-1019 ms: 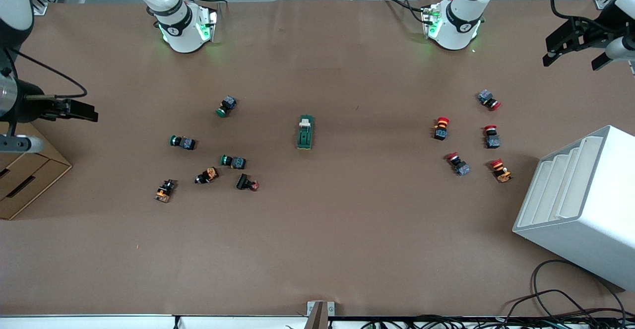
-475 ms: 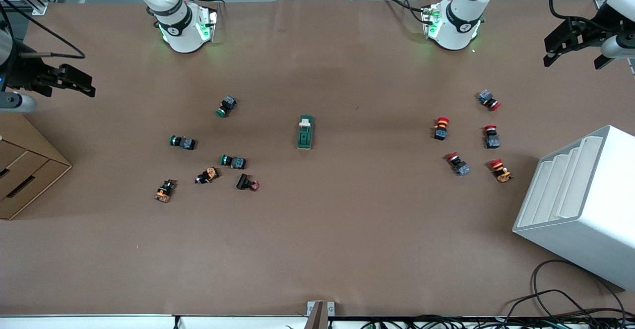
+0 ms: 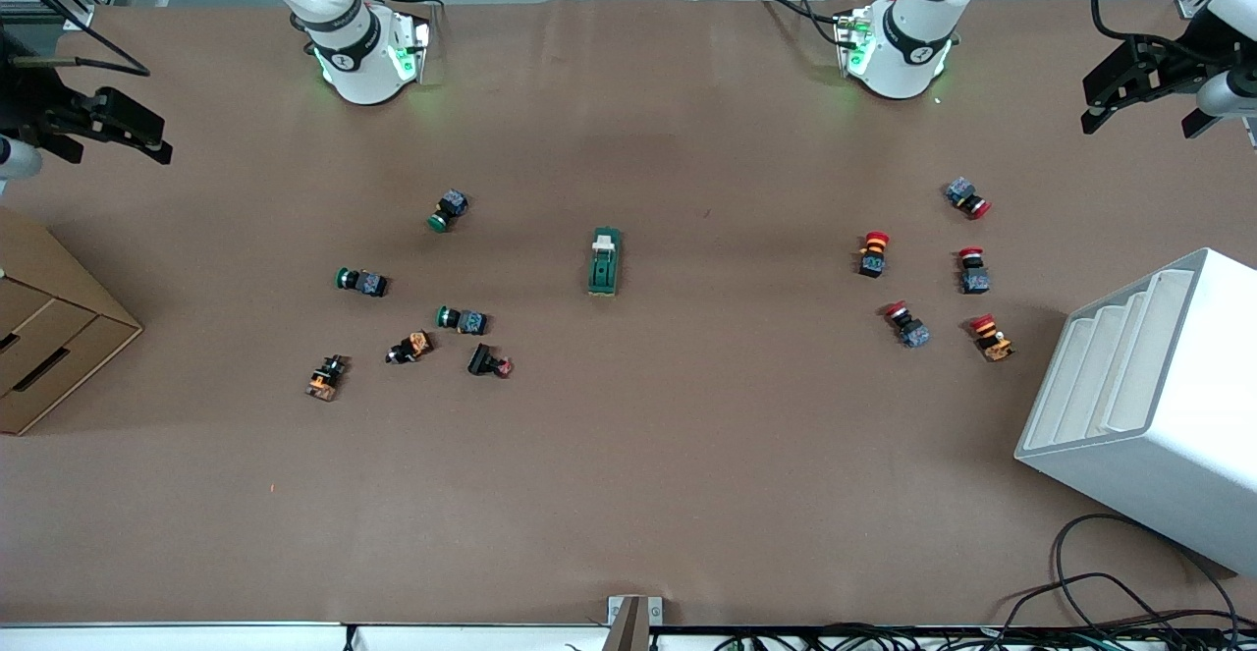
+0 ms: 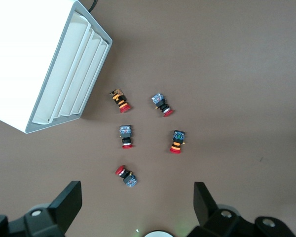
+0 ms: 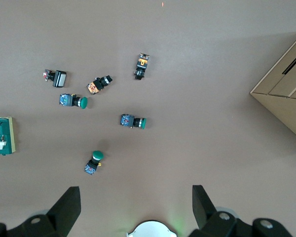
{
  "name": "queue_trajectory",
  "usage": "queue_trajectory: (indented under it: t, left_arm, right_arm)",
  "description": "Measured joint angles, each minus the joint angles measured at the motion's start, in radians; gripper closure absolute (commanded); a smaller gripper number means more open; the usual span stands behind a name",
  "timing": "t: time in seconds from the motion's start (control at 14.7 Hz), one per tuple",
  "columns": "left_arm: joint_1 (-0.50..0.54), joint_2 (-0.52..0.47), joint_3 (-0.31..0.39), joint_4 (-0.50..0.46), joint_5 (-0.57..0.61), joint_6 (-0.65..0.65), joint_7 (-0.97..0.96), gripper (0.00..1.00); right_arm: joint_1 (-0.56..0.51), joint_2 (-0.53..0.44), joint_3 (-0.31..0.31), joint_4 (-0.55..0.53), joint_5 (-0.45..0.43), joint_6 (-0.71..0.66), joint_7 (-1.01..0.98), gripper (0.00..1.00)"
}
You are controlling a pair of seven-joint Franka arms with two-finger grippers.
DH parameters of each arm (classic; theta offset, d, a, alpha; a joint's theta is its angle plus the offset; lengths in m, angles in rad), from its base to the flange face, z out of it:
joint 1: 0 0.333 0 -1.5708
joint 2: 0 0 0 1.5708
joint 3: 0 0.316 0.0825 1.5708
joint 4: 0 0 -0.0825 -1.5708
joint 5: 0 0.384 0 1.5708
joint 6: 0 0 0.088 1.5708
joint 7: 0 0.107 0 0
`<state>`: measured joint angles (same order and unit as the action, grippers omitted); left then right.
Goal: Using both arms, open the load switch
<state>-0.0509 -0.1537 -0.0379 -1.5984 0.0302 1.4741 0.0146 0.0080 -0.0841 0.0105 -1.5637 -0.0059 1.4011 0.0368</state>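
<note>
The load switch (image 3: 605, 261), a dark-green block with a white lever piece, lies alone at the middle of the table; it also shows at the border of the right wrist view as the load switch (image 5: 2, 136). My right gripper (image 3: 147, 135) hangs open over the table's edge at the right arm's end, nothing between its fingers (image 5: 66, 205). My left gripper (image 3: 1095, 101) hangs open over the edge at the left arm's end, also with nothing in it. Both are well away from the switch.
Several green and orange push-buttons (image 3: 447, 210) lie scattered toward the right arm's end, several red ones (image 3: 872, 252) toward the left arm's end. A white slotted rack (image 3: 1149, 406) stands beside the red ones. A cardboard box (image 3: 49, 337) sits under the right gripper's end.
My right gripper has drawn away from the cardboard box toward the robots' edge of the table. The left gripper has barely shifted. The switch has not moved.
</note>
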Motion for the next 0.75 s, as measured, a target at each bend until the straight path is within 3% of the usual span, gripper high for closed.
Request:
queue_trajectory:
  t: [0.75]
  left_arm:
    - [-0.001,0.019,-0.004,0.011,-0.006,0.0,-0.007,0.0]
  right_arm:
    - [0.0,-0.026,-0.012,-0.003,0.033,0.011,0.0,0.0]
